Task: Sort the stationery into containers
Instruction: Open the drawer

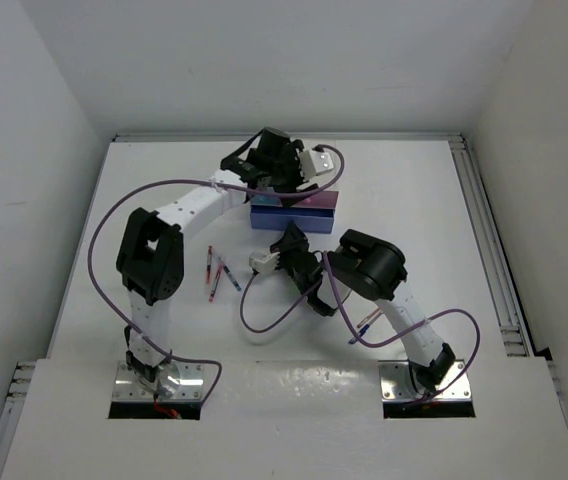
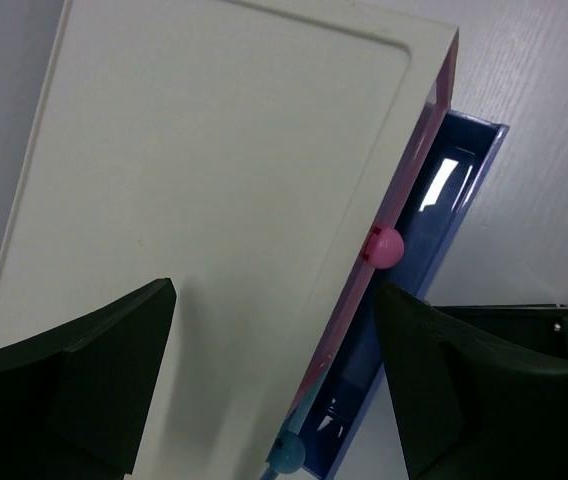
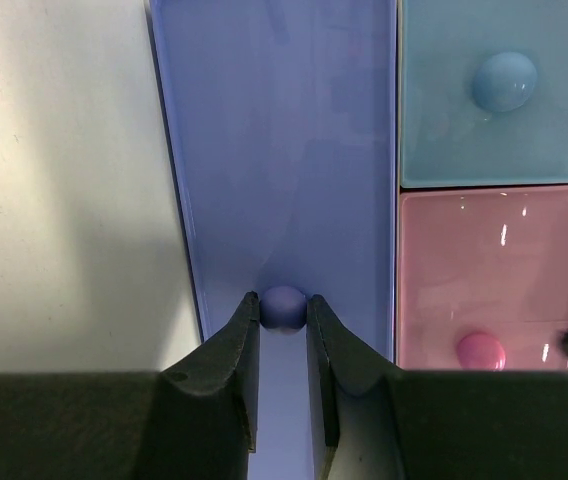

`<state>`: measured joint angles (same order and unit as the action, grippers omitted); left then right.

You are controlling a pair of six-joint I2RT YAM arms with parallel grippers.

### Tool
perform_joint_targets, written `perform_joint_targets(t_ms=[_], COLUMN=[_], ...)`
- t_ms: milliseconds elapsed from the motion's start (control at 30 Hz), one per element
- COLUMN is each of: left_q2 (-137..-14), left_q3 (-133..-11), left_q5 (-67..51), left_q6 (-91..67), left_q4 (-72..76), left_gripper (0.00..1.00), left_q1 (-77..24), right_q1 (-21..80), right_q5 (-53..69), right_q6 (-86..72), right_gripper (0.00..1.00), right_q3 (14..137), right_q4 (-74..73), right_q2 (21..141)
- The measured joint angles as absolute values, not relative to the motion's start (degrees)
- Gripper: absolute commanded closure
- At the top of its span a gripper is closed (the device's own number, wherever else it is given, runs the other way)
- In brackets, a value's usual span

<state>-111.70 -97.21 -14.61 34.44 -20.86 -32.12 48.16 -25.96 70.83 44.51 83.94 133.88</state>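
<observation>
Right wrist view: right gripper (image 3: 284,320) narrow, its dark fingers pinched on the round periwinkle knob (image 3: 284,305) of the wide periwinkle drawer (image 3: 274,150); drawer front smooth, glossy plastic; beside it a small light-blue drawer (image 3: 444,140) with a domed light-blue knob (image 3: 504,82), and a pink drawer (image 3: 464,260) with a rounded pink knob (image 3: 480,351), both fronts glossy with reflections.

Left wrist view: left gripper (image 2: 274,300) wide, nothing between its matt black fingers; beneath it the white cabinet (image 2: 214,180), its top flat, rectangular and smooth, with a shallow recessed panel with rounded corners; periwinkle drawer stands pulled out past the pink front, its inner wall shiny; contents cannot be made out.

Top external view: cabinet sits toward the far side of the white table (image 1: 414,200); thin pens (image 1: 214,270) lie loose on the table, outside every drawer, well apart from the cabinet, left of the right gripper.
</observation>
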Motion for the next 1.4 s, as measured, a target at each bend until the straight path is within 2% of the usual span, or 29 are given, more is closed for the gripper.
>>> perform_joint_targets(t_ms=[200,633,1400], left_q2=[-115.5,-121.5,-122.1], left_q3=[-99.8,-109.4,-110.3], left_q5=[-10.0,-11.2,-14.4], left_q6=[35.5,34.0,34.0], left_q4=[-20.2,-24.6,-24.8], left_gripper=[0.13,0.14,0.14], left_q1=[-33.3,-33.2,-32.2], right_q1=[48.1,47.0,47.9], right_q5=[-25.9,-25.6,-22.5], right_q6=[70.7,70.7,69.0], right_gripper=[1.0,1.0,1.0], right_q3=[44.5,41.5,33.4], right_q4=[83.9,84.7,85.6], right_q2=[133.9,132.6,128.0])
